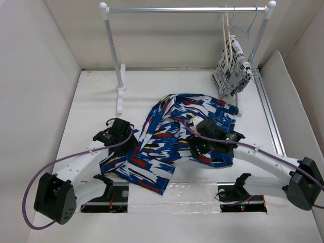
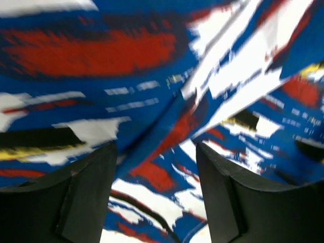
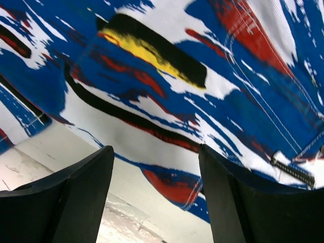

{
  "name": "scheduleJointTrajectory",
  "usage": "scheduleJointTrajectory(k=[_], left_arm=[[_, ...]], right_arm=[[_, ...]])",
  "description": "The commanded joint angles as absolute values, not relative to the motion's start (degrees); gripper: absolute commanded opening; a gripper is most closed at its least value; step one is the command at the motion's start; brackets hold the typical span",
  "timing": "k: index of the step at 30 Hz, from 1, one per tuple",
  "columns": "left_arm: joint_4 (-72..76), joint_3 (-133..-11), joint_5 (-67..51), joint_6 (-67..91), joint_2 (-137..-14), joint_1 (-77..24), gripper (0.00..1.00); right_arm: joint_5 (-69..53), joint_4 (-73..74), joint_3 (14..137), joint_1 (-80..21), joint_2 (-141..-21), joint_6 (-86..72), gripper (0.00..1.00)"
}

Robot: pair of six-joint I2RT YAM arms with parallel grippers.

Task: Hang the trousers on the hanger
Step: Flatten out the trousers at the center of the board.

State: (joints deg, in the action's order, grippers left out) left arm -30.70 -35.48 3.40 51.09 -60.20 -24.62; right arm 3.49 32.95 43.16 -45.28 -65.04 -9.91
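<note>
Lying crumpled on the table (image 1: pixel 91 101), the trousers (image 1: pixel 167 131) look light, limp and likely to slide, so the stitched waistband (image 1: pixel 225 110) seems the firmest hold. The left gripper (image 2: pixel 157 192) stands parted astride a raised fold. The right gripper (image 3: pixel 157 197) gapes above the cloth, holding nothing. The hanger (image 1: pixel 224 35) hangs on the rail (image 1: pixel 187 9), well apart.

The overhead view is bright and even, with soft white light from above. Only faint shadows lie under my arms and round the trousers (image 1: pixel 172 131) on the white counter (image 1: pixel 91 96). Glare shines off the glossy strip (image 1: pixel 192 191) between my bases. Past my left fingers (image 2: pixel 86 202) the print is smeared and soft. My right fingers (image 3: pixel 66 202) are dark silhouettes, and the cloth beyond them is sharper, its stitching legible.
</note>
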Motion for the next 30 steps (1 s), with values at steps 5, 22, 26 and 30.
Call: scheduleJointTrajectory(k=[5, 22, 26, 30], left_arm=[[-35.95, -38.84, 2.54, 50.54, -66.52, -27.86, 0.6], [-53.87, -63.68, 21.44, 44.94, -59.24, -27.86, 0.0], [-46.88, -69.86, 22.58, 33.16, -67.37, -18.39, 0.0], [-34.99, -80.63, 19.97, 23.65, -82.4, -7.77, 0.0]], right_arm=[[0.62, 26.55, 48.43, -47.46, -68.9, -7.03, 0.73], [2.02, 27.25, 48.08, -46.32, -66.62, -4.49, 0.73], [1.23, 26.89, 49.13, -44.3, -67.5, -2.29, 0.74], [0.79, 28.39, 52.47, -42.72, -69.08, -0.7, 0.74]])
